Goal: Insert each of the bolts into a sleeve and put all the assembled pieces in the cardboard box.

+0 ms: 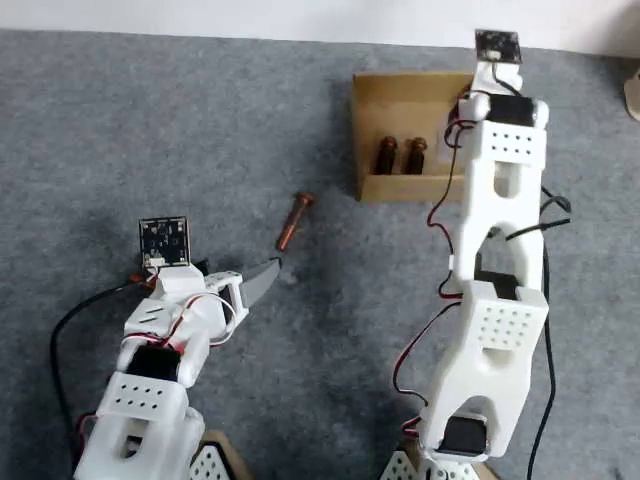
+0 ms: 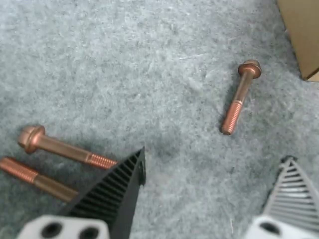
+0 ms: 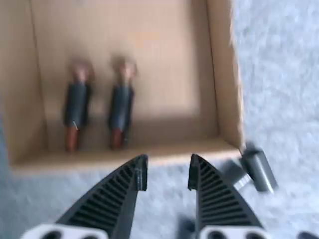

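**Left hand wide by loose bolts, right hand narrow at the box**

The left hand [image 2: 215, 155] gapes wide and empty over the desk [image 1: 120, 130]. In the high view a bolt [image 1: 295, 220] lies apart from it at its 1 o'clock. Two more bolts [image 2: 62, 149] lie side by side just beside its dark finger [image 2: 122, 184]. The right hand [image 3: 168, 159], tips narrowly parted and empty, hangs at the near wall of the box [image 3: 224, 74], which sits at the lone bolt's 2 o'clock. Inside lie two sleeved bolts [image 3: 77, 104]. A sleeve [image 3: 259, 169] lies on the desk just outside the box.
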